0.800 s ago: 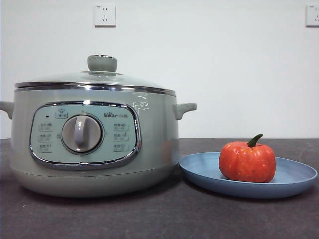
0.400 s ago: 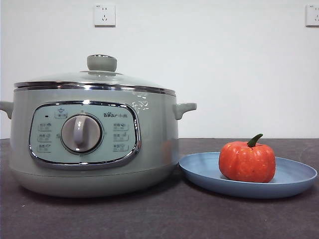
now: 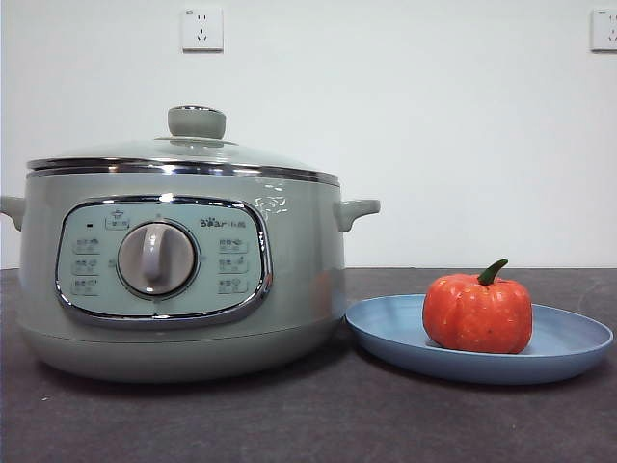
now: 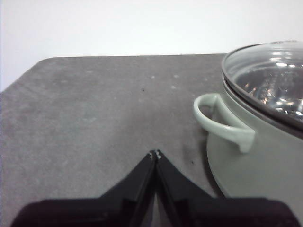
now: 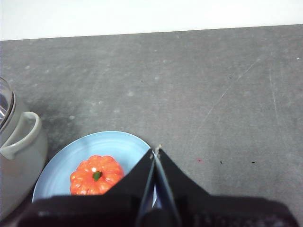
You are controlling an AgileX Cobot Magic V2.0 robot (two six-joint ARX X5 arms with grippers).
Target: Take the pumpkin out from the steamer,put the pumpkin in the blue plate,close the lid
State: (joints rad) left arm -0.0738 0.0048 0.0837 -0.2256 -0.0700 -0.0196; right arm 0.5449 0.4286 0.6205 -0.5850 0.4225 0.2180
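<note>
Orange pumpkin (image 3: 477, 313) sits on the plate (image 3: 569, 352), at the pot's (image 3: 308, 280) three o'clock; lid (image 3: 183, 152) seated; both grippers (image 4: 155, 153) (image 5: 155, 151) closed, empty; simply stay clear.

Left gripper (image 4: 155, 152): your jaws are pressed together tip to tip, with nothing between them; it hangs above the table, holding nothing.
Right gripper (image 5: 155, 150): your jaws meet at the tips here too, empty, and it also sits raised above the table.
Front view: neither of your arms shows there; both are out of that picture.
</note>
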